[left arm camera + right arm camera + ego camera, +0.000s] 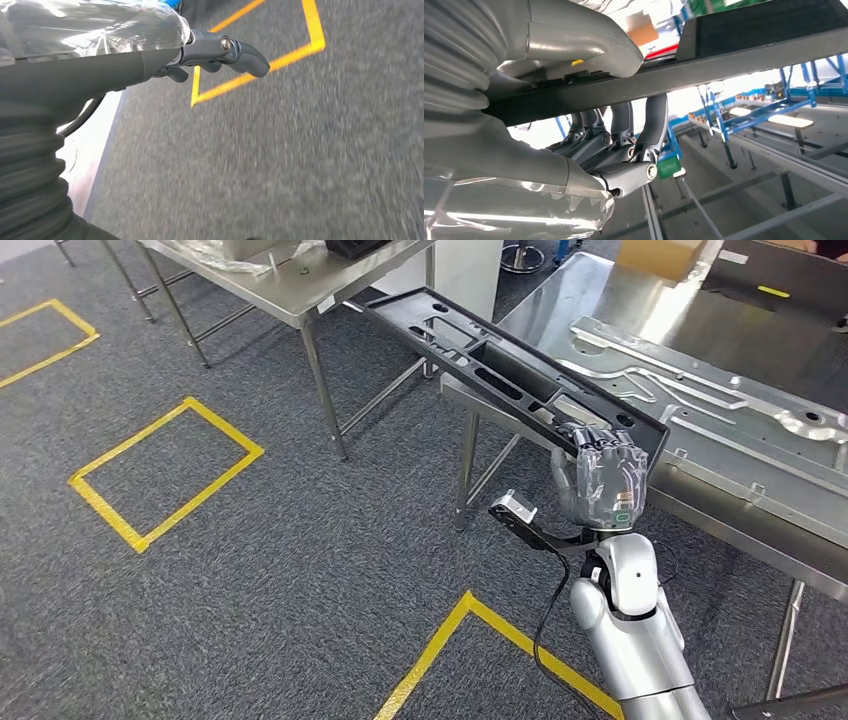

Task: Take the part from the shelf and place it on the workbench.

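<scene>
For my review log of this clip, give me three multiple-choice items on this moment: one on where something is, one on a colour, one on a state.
1. Where is the long part?
A. lying on the carpet
B. held in the air above the edge of the workbench
C. resting on a shelf

2. What colour are the tape outlines on the floor?
A. yellow
B. red
C. white

3. What is the left hand doing?
A. holding the part
B. holding a box
C. holding nothing, hanging over the carpet

Answers:
1 B: the head view shows the right hand gripping one end of the black part, which slants up over the workbench edge.
2 A: the squares taped on the grey carpet are yellow.
3 C: the left wrist view shows its fingers with only the floor past them.
</scene>
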`<act>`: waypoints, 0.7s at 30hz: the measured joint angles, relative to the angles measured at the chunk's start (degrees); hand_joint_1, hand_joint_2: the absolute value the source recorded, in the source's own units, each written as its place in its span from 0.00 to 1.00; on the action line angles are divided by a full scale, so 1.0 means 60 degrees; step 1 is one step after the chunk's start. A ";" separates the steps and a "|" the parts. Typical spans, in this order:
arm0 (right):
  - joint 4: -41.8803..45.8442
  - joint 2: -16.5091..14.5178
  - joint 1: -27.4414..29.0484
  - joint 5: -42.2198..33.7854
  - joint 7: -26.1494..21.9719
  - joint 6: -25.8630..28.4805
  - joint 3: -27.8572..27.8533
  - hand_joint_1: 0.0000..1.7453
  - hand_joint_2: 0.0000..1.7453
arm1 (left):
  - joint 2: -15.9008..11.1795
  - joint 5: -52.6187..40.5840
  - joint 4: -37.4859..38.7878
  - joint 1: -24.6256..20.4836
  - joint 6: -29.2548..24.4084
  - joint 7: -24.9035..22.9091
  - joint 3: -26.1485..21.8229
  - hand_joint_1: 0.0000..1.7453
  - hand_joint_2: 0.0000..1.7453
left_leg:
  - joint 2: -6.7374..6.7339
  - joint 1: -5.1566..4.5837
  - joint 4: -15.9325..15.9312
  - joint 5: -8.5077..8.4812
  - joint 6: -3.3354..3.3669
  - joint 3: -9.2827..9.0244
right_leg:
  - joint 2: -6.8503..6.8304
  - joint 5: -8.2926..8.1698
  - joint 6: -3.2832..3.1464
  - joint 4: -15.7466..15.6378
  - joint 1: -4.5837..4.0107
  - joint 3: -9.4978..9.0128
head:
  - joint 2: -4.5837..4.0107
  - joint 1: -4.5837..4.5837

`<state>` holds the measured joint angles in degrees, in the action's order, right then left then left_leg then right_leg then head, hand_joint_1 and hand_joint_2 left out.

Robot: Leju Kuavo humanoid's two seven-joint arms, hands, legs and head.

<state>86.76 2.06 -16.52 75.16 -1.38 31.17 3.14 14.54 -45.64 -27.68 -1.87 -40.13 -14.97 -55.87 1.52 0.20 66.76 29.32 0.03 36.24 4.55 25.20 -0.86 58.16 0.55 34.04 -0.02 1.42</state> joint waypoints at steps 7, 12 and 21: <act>-0.0060 -0.0114 -0.0066 -0.0003 0.0001 -0.0014 0.0046 0.95 1.00 | 0.0516 -0.0118 -0.0371 -0.0134 -0.0011 0.0185 -0.0770 0.00 1.00 | 0.0138 0.0035 -0.1619 -0.0644 0.0249 -0.0661 | 0.0200 0.0085 0.0361 0.0205 0.0034 0.0264 | 0.0000 -0.0002; -0.0229 -0.0277 -0.0226 0.0074 -0.0082 -0.0077 0.0116 0.95 1.00 | 0.0770 -0.0212 -0.0334 -0.0273 -0.0013 0.0168 -0.1080 0.00 1.00 | -0.0517 0.0036 -0.1697 -0.0638 0.0339 -0.0700 | -0.0699 0.1116 0.0527 0.2611 0.0088 0.1443 | 0.0000 -0.0004; -0.0668 -0.0611 -0.0576 0.0185 -0.0157 -0.0198 0.0297 0.95 1.00 | 0.0816 -0.0638 -0.0129 -0.0495 -0.0011 -0.0220 -0.1400 0.00 1.00 | -0.1325 -0.0036 -0.1489 -0.0333 -0.0024 -0.0813 | -0.1151 -0.0051 0.0267 0.0009 -0.0019 0.0165 | 0.0000 0.0005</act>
<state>82.75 -1.61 -19.97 76.26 -2.32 29.99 4.92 19.44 -49.47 -28.46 -4.84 -40.19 -16.29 -64.27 -6.44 -0.02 57.83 27.33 -0.11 31.36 -2.36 24.89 0.74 58.21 0.44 35.03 -0.02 1.45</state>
